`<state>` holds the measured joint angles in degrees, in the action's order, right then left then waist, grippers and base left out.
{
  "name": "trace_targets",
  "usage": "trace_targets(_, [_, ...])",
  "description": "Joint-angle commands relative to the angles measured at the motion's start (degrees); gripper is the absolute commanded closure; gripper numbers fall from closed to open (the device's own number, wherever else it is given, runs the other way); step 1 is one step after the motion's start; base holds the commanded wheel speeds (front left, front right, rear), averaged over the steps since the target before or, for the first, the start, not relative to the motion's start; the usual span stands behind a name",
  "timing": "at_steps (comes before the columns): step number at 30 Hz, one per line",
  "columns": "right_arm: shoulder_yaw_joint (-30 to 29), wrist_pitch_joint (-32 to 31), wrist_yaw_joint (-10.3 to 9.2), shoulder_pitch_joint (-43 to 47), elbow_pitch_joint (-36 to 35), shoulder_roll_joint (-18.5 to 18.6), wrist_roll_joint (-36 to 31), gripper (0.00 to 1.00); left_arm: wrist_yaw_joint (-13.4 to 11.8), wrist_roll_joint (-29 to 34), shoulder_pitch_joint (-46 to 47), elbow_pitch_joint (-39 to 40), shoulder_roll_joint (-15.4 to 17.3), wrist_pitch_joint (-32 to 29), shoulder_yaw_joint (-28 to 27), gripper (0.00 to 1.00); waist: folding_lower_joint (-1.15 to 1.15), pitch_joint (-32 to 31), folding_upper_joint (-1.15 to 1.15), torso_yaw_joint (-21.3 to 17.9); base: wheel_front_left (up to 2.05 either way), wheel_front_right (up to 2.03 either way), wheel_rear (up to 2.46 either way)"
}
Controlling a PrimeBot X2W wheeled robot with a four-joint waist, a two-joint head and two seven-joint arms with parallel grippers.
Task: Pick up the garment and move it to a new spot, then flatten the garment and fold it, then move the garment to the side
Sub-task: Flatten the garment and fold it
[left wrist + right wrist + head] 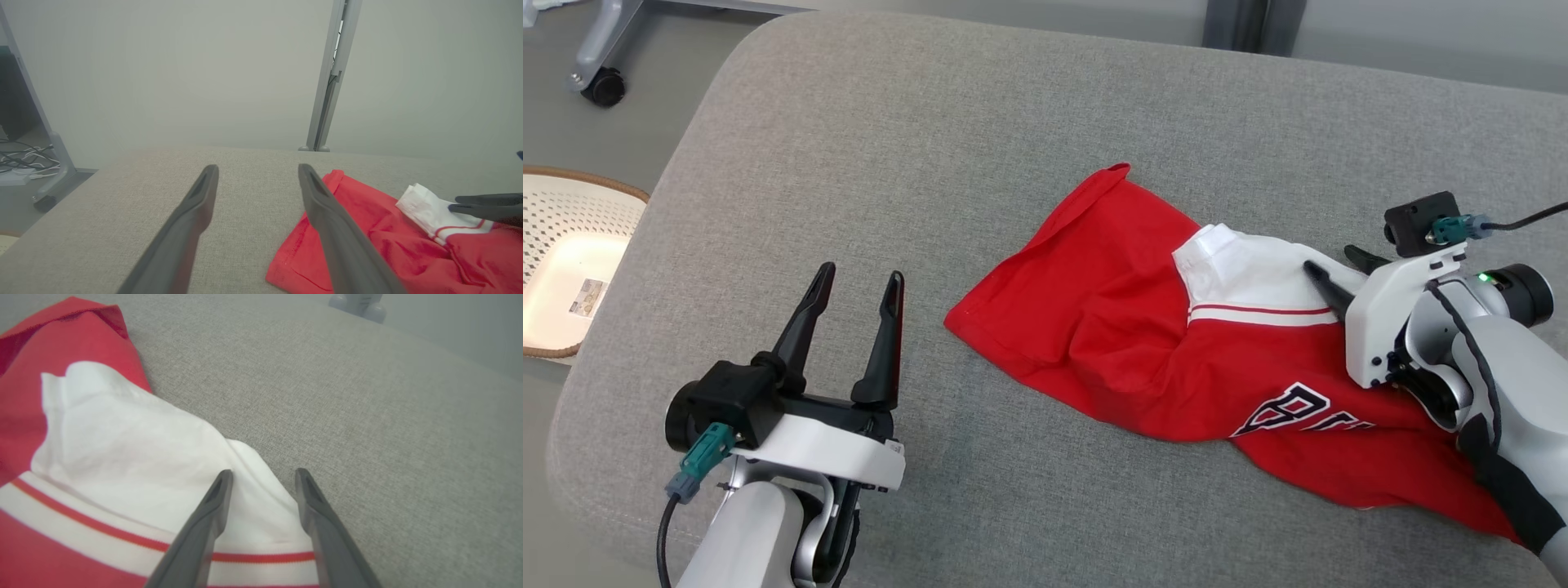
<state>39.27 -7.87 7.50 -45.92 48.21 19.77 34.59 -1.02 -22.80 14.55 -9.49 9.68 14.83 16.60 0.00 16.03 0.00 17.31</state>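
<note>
Left gripper (862,271) nearest me: long dark fingers moderately apart, gripping nothing, over bare grey woven cushion (890,147). Beyond and to its right, red jersey (1127,327) lies rumpled on cushion; soft knit, dark outlined lettering, white sleeve (1250,269) with thin red stripe. Right gripper (1329,256) at sleeve edge, fingers parted, nothing pinched; I cannot tell contact. Off cushion, left: perforated cream basket (572,261) with brown rim. Farthest, black caster (603,86).
</note>
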Motion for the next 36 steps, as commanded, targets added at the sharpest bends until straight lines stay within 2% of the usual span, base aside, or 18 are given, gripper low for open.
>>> trace_targets(1, [0.07, 1.7, -0.02, -0.97, 0.53, 0.23, 0.79, 1.0, 0.46, 0.65, 0.89, -0.21, -0.22, 0.28, -0.73, 0.0, 0.0, 0.0, 0.0, -0.16, 0.0, 0.0, 0.0])
trace_targets(11, [1.92, 9.56, -0.02, -2.08, -2.08, -0.02, 4.4, 1.0, 1.64, 2.67, -0.69, -0.95, -0.28, 0.29, -3.83, 0.0, 0.0, -1.5, 0.0, -4.36, 0.0, 0.0, 0.0])
trace_targets(19, [-4.02, 19.58, -0.02, 0.72, -5.45, 0.74, 4.67, 1.0, 1.18, 3.76, -1.8, -0.94, 0.36, 0.29, -5.4, 0.0, 0.0, -4.08, 0.0, -7.24, 0.0, 0.0, 0.0])
trace_targets(20, [-5.33, 20.54, -0.02, 1.42, -6.24, 0.66, 4.41, 0.71, 1.07, 3.74, -2.22, -0.86, 0.55, 0.29, -5.73, 0.0, 0.0, -4.46, 0.0, -7.77, 0.0, 0.0, 0.0])
trace_targets(21, [-6.67, 21.17, -0.02, 2.2, -6.97, 0.6, 3.96, 0.28, 0.94, 3.75, -2.53, -0.84, 0.7, 0.28, -5.95, 0.0, 0.0, -4.84, 0.0, -8.27, 0.0, 0.0, 0.0])
trace_targets(22, [-7.92, 21.72, -0.02, 3.06, -7.89, 0.64, 3.12, 0.0, 0.79, 3.74, -2.8, -0.78, 0.93, 0.26, -6.21, 0.0, 0.0, -5.23, 0.0, -8.76, 0.0, 0.0, 0.0])
trace_targets(30, [-18.55, 22.66, -0.02, 13.23, -17.87, -1.71, -5.34, 0.0, -0.55, 3.32, -5.68, -0.27, 2.53, -0.5, -7.39, 0.0, 0.0, -8.97, 0.0, -11.62, 0.0, 0.0, 0.0])
trace_targets(36, [-26.68, 18.78, -0.02, 24.64, -28.89, -5.78, -11.62, 0.0, -1.21, 3.29, -8.45, 1.16, 3.5, -1.88, -7.36, 0.0, 0.0, -11.88, 0.0, -12.87, 0.0, 0.0, 0.0])
